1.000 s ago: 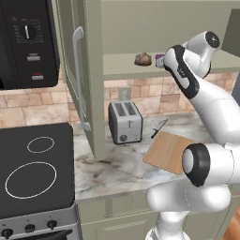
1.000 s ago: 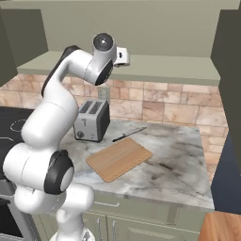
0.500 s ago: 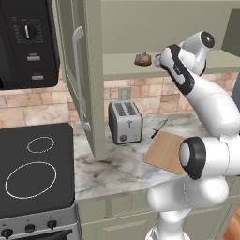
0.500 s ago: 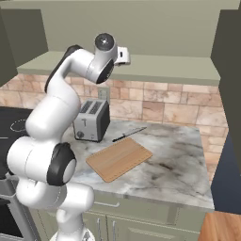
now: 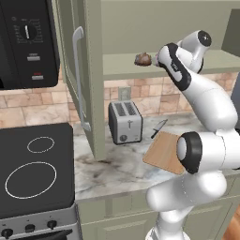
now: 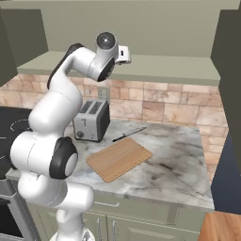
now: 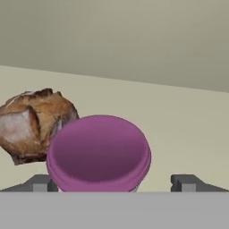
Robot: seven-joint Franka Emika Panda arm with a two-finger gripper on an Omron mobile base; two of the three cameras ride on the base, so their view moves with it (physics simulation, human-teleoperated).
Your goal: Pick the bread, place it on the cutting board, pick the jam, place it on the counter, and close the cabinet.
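On the open cabinet's shelf the purple jam jar with its pinkish lid stands right in front of the hand camera. My gripper is open, and its two fingertips flank the jar, the right one a clear gap away. The brown bread roll lies just left of the jar, touching or nearly so. In the left base view the bread sits on the shelf beside my hand, which hides the jam. The wooden cutting board lies bare on the marbled counter.
The sage-green cabinet door stands open towards me, its silver handle facing out. A silver toaster and a dark knife sit behind the board. Microwave and black stove are at the left.
My hand has pushed further in over the shelf, towards the bread, and now covers the jam in the left base view. Nothing else has moved.
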